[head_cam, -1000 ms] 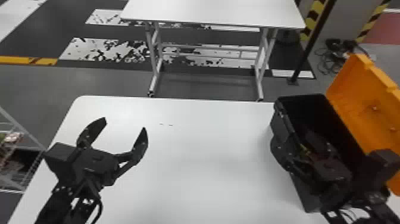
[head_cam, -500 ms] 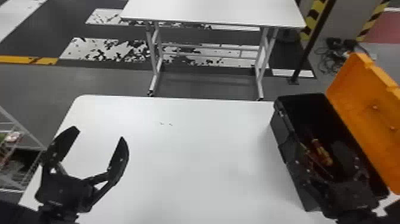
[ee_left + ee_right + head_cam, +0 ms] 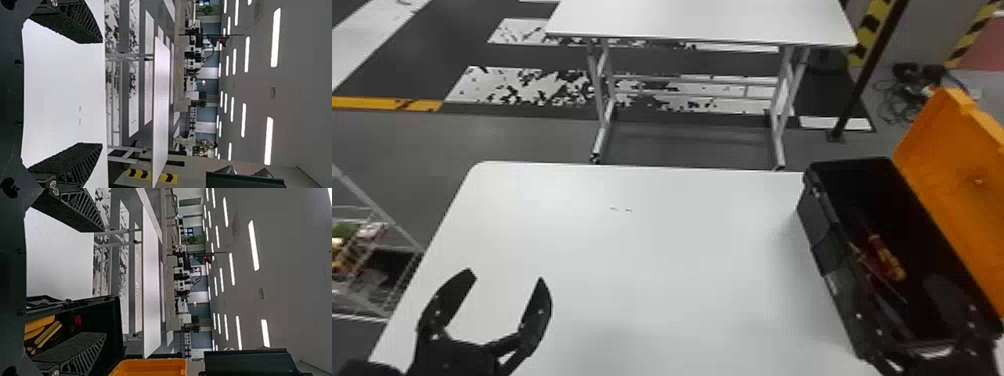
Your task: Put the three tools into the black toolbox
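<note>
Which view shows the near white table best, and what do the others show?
The head view, showing the near white table broadly, with a rounded far corner. The left wrist view shows a stretch framed by the left gripper; the right wrist view, a smaller part beside the black toolbox.

Before you: table (image 3: 657, 260) | on its right: toolbox (image 3: 824, 245), tools (image 3: 887, 257) in it, lid (image 3: 952, 175) along its right | behind: second table (image 3: 702, 20) | left: rack (image 3: 379, 215)

The near tabletop (image 3: 657, 250) is smooth with a soft sheen; the far table's frame (image 3: 600, 141) appears to be metal. The black toolbox (image 3: 819, 232) and its lid (image 3: 952, 165) look like plastic, the lid smooth. The left gripper's (image 3: 507, 275) finger pads (image 3: 80, 23) appear matt, rough and ribbed.
</note>
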`<state>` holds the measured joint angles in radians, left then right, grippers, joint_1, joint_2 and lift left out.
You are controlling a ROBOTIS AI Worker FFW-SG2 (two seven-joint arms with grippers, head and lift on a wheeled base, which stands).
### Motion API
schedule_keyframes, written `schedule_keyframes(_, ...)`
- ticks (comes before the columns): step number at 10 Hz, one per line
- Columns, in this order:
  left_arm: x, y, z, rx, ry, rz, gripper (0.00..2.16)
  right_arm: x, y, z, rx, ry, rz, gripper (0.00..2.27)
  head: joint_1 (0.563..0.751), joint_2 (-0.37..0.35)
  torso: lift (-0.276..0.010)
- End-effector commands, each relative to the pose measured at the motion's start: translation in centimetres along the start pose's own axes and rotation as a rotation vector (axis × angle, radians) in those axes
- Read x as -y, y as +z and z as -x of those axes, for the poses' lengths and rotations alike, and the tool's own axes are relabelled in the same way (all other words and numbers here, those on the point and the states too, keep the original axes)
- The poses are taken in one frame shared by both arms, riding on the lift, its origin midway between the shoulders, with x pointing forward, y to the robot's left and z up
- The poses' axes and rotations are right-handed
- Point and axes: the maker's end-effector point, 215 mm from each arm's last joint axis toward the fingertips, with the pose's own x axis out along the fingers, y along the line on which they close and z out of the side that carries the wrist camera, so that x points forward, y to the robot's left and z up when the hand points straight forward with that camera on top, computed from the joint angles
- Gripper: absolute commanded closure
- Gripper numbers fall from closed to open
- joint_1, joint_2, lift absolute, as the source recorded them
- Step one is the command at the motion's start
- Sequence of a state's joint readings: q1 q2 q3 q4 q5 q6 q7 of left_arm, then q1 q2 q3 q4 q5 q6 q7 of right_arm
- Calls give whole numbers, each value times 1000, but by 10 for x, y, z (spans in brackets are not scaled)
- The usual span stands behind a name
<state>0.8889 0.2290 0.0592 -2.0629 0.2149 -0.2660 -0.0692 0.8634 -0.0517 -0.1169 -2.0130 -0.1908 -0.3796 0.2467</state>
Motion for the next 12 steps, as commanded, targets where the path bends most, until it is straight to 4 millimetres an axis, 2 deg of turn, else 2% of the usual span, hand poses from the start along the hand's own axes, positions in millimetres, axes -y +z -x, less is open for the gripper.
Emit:
schedule_keyframes(1,3,-19,11,-56,3,15,63,4,1,11,4,-4,20,53,695,17,-51)
schedule_keyframes(2,4,-29,18,-87,-1,33,63,8,2,15,11,-11,26,53,695,8,-51)
schedule_keyframes(4,8,-33,24,-99,-12,40,63,18,10,28,33,-35,26,56,695,-20,-51)
schedule_keyframes(7,7,-34,25,-101,-11,45,63,25,3,37,13,-49,26,56,695,-52,-51)
schedule_keyframes(8,7,-38,27,-111,-16,50,63,26,-6,42,-5,-51,24,56,695,-59,-51)
schedule_keyframes(12,10,-37,26,-104,-26,53,63,26,-14,42,-9,-50,21,66,695,-65,-51)
